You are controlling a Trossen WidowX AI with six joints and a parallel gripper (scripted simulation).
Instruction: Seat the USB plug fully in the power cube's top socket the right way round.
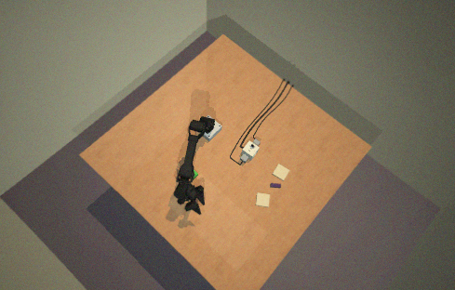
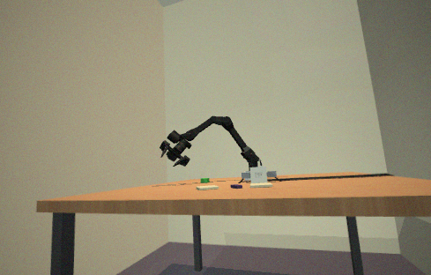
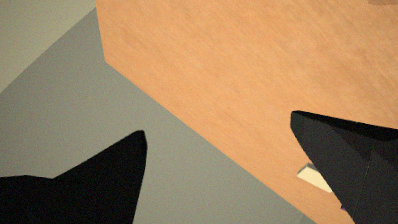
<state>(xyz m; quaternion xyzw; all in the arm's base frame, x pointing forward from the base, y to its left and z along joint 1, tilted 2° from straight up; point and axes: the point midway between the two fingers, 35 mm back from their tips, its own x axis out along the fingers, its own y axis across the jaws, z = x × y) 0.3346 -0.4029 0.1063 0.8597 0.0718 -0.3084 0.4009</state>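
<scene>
The white power cube (image 1: 248, 151) (image 2: 258, 175) stands on the table right of the arm's base in the overhead view. Grey plugs (image 1: 244, 158) (image 1: 257, 141) sit at two of its sides. A small dark spot (image 1: 252, 146) shows on its top; whether it is the socket or the USB plug, and which way round a plug is, cannot be told. My gripper (image 1: 202, 208) (image 2: 167, 161) (image 3: 219, 128) is open and empty, high above the table and far from the cube. The wrist view does not show the cube.
Two cream blocks (image 1: 281, 172) (image 1: 262, 200) (image 2: 207, 188) (image 2: 261, 185) lie with a dark purple piece (image 1: 274, 185) (image 2: 236, 186) between them. A green object (image 1: 195, 175) (image 2: 204, 180) lies under the arm. Black cables (image 1: 260, 114) run from the cube to the table's edge.
</scene>
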